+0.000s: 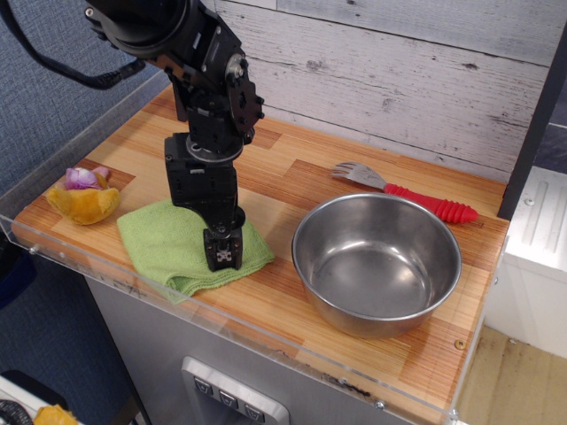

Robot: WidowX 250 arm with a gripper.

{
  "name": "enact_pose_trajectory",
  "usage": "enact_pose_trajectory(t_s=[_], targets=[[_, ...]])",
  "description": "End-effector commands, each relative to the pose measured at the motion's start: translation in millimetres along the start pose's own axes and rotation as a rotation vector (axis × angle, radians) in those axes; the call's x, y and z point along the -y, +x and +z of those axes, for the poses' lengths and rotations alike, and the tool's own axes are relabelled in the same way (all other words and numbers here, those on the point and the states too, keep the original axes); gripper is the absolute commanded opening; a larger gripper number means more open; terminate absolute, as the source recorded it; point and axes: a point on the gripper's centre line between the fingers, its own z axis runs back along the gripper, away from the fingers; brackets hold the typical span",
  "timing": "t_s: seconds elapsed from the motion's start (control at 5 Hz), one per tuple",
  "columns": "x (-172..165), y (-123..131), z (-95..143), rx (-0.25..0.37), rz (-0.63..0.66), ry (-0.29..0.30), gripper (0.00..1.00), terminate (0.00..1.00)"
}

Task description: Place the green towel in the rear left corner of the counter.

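The green towel [168,248] lies folded at the front left of the counter [292,181], close to the clear front rim. My gripper [223,255] points straight down and its tip rests on the towel's right part, near its right edge. I see the fingers side-on as one dark block, so the gap between them is hidden. The rear left corner of the counter is partly behind my arm.
An orange-yellow peel-like lump with a purple piece [82,197] sits left of the towel. A steel bowl [376,261] stands at the front right. A fork with a red handle [403,192] lies behind the bowl. A plank wall runs along the back.
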Motion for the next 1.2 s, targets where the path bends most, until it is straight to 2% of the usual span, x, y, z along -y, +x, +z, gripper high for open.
enact_pose_trajectory(t_s=[0.0, 1.0], targets=[[21.6, 7.8, -6.4, -0.010, 0.047, -0.018, 1.00, 0.00], [100.7, 5.4, -15.5, -0.018, 0.100, -0.026, 1.00, 0.00]])
